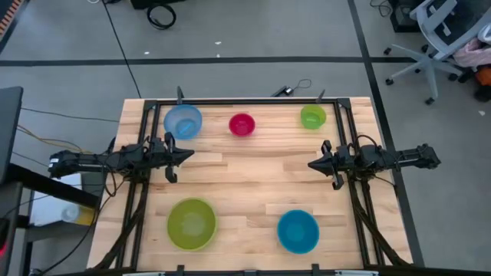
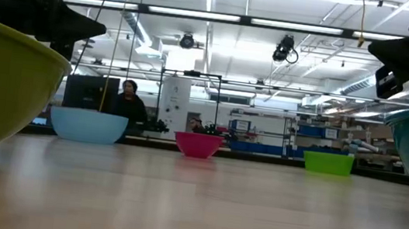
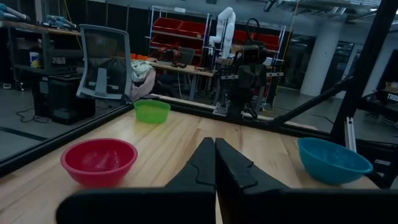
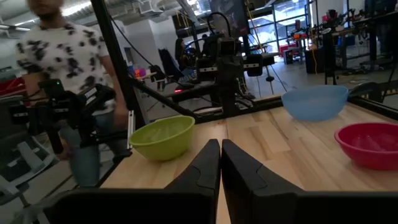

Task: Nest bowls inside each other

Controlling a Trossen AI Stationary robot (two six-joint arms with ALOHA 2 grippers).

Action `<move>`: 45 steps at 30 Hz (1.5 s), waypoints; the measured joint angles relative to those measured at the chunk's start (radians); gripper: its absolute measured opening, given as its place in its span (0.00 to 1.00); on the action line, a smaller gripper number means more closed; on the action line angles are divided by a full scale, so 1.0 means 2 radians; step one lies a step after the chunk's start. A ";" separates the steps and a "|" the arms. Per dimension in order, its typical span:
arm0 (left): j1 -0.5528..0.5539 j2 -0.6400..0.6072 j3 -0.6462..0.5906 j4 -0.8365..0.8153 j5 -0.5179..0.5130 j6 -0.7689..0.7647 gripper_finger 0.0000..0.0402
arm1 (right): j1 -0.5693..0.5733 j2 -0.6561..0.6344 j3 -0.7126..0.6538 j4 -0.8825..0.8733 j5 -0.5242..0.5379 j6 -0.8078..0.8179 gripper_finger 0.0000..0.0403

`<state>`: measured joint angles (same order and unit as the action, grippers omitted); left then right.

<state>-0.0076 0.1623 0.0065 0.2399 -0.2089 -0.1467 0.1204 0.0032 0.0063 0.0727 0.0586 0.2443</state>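
Five bowls stand apart on their bases on the wooden table. The light blue bowl, the small magenta-red bowl and the small lime green bowl line the far edge. The large yellow-green bowl and the medium blue bowl sit near the front. My left gripper is shut and hangs level above the table's left side, touching nothing. My right gripper is shut, level above the right side, holding nothing. Their fingers point at each other.
A black frame runs along the table's far edge and sides. A person in a patterned shirt stands beyond the front edge, and an office chair beyond the far right corner. Bare wood lies between the two grippers.
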 joint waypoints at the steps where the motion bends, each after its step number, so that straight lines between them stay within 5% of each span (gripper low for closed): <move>1: 0.000 0.000 0.000 0.000 0.000 0.000 0.00 | 0.000 0.000 0.000 0.000 0.000 0.000 0.06; 35: 0.000 0.000 0.000 0.005 0.000 -0.002 0.00 | 0.000 0.000 0.000 0.000 0.000 0.000 0.06; 45: 0.000 0.001 0.000 0.022 -0.018 -0.169 0.00 | 0.000 0.000 0.000 0.000 0.000 0.000 0.06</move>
<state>-0.0078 0.1635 0.0063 0.2840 -0.2458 -0.4838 0.1203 0.0036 0.0063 0.0727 0.0586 0.2443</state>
